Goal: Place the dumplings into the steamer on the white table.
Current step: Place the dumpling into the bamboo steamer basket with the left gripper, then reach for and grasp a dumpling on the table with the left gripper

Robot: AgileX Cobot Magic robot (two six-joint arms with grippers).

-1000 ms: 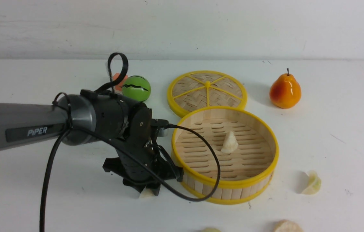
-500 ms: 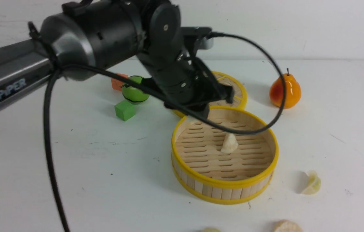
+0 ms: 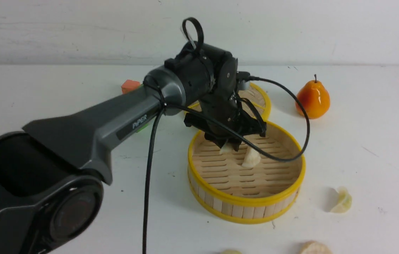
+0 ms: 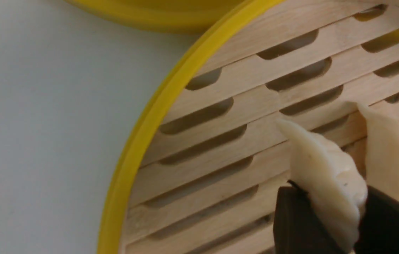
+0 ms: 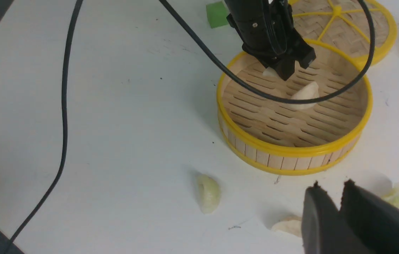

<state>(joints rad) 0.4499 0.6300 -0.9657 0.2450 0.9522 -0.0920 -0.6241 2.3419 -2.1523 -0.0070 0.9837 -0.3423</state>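
Note:
My left gripper [image 3: 228, 144] hangs inside the steamer [image 3: 245, 204] near its far left wall, shut on a cream dumpling [image 4: 326, 169] just above the slatted floor. A second dumpling [image 3: 251, 157] lies on the slats right beside it, seen in the left wrist view as the other dumpling [image 4: 390, 151]. Three more dumplings lie on the white table [image 5: 121, 116]: one [image 5: 208, 193] in front of the steamer, one [image 5: 287, 225] partly behind my right gripper [image 5: 332, 185], and a greenish one [image 3: 342, 203] to the steamer's right. The right gripper hovers high above the table, slightly open and holding nothing.
The woven lid [image 3: 257, 94] lies flat behind the steamer, touching it. An orange pear [image 3: 312, 100] stands at the back right. An orange cube [image 3: 130, 85] and a green cube [image 5: 216, 14] sit to the left. The left arm's black cable [image 3: 291, 102] loops over the steamer.
The left gripper rose from the table beside the steamer's left side with a dumpling, swung over the rim and came down inside the steamer. The right arm has not moved.

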